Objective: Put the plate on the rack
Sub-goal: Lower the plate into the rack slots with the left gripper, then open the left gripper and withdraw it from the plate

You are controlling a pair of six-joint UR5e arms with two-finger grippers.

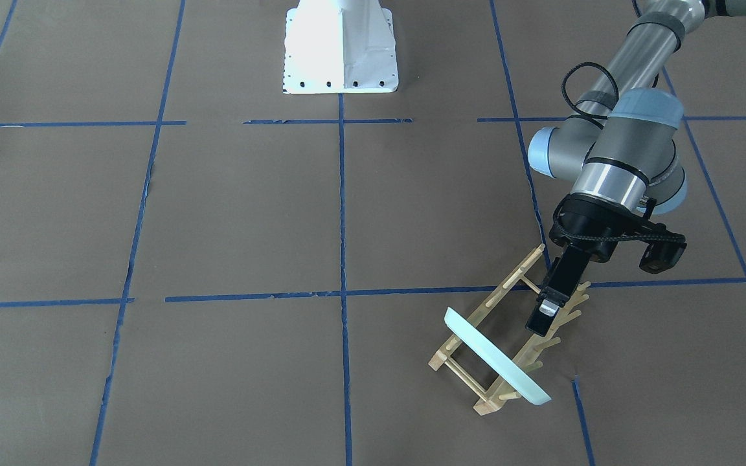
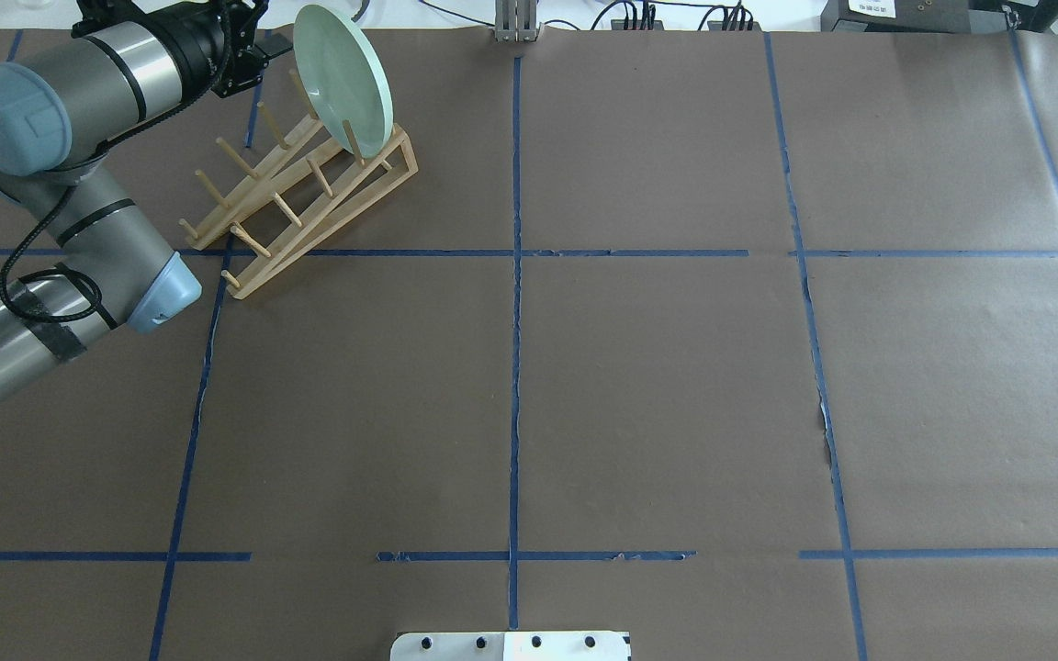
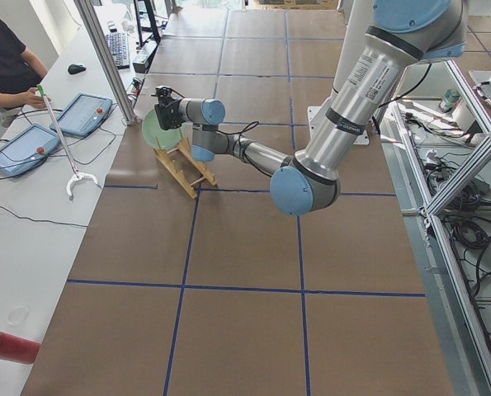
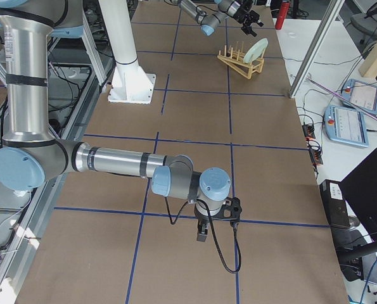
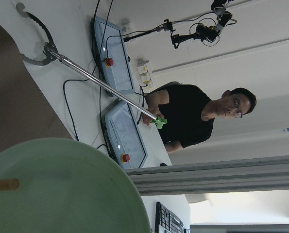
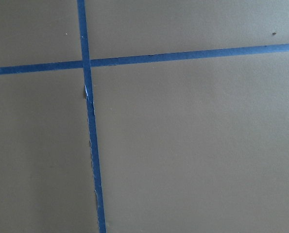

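Re plate [image 1: 496, 356]: stands on edge in end slot of rack [image 2: 327, 229], lower right of front view, upper left of overhead. Tilted, caught betw. pegs [image 2: 352, 140], lower rim down in the rack. In left wrist view fills bottom-left corner w/ one peg across its face. Looks seated, so task prob. done or nearly.

Handling, as judgement: rigid, smooth, likely slick on pads. Light to moderate weight. Breakable if ceramic; can't tell material. Best taken by raised rim at top edge, pinching across thickness, approaching in line w/ slot so as not to lever on pegs. Could roll or tip sideways if nudged, being held only by pegs.

Re rack: light wood, prob. slides on paper-covered table [image 1: 250, 213] if bumped. Holds the plate only; other peg pairs bare.

Left gripper [image 1: 541, 320]: hangs over rack's middle pegs, right of centre in front view, apart from plate. Seen side-on, but spread wide open.

Right gripper [image 4: 202, 233]: lower centre of right-side view, low over table, well apart from rack. Too small there, so can't tell whether open or closed. In its wrist view just paper and blue tape [image 6: 86, 63].
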